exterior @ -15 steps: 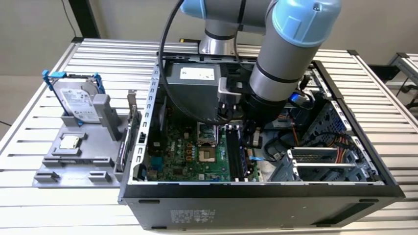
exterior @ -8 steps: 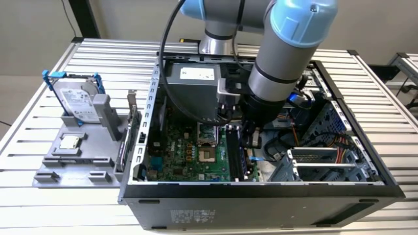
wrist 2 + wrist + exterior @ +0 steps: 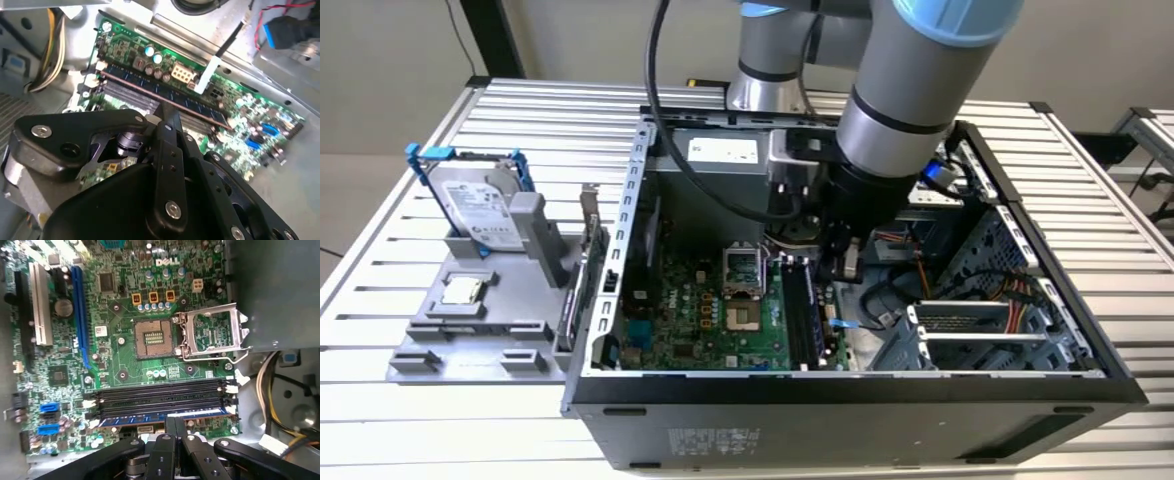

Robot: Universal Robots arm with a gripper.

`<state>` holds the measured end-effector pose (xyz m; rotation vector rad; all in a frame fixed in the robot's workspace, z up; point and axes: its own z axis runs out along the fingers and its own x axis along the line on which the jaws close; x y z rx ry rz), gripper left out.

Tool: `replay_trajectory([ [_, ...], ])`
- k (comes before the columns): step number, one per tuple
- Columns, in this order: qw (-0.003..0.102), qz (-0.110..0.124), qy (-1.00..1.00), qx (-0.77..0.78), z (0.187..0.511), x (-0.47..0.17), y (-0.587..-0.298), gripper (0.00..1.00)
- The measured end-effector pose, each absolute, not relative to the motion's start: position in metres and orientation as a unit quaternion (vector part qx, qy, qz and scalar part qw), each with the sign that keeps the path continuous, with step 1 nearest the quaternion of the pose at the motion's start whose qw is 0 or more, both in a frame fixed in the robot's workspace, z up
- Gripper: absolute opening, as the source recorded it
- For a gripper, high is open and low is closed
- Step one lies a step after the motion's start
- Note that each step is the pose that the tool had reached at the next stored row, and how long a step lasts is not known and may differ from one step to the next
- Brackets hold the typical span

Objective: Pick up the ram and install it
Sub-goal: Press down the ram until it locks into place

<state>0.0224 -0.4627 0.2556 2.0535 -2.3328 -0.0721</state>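
The ram (image 3: pixel 135 417) is a long dark stick with a bluish edge, standing in the memory slot closest to the gripper on the green motherboard (image 3: pixel 115 360). In the second wrist view the ram (image 3: pixel 195 106) runs diagonally across the board. My gripper (image 3: pixel 175 424) is shut, its two fingertips together and resting on the middle of the ram's upper edge, not clamped around it. In the exterior view the gripper (image 3: pixel 843 265) reaches down inside the open computer case (image 3: pixel 854 385), over the memory slots. Two empty black slots (image 3: pixel 160 392) lie beside the ram.
The open processor socket (image 3: pixel 155 337) with its raised metal lid (image 3: pixel 212 332) sits beside the slots. Yellow and black cables (image 3: pixel 267 390) run at the case wall. Outside the case, a grey fixture (image 3: pixel 520 335) holds a blue-framed hard drive (image 3: pixel 478 205) and a square processor chip (image 3: pixel 463 290).
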Motion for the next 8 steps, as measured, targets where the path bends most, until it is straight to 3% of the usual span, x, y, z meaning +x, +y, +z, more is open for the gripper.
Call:
replay_trajectory([
  [8,0.016,-0.023,-0.750,0.660,0.2633,0.0224,-0.4626,0.00],
])
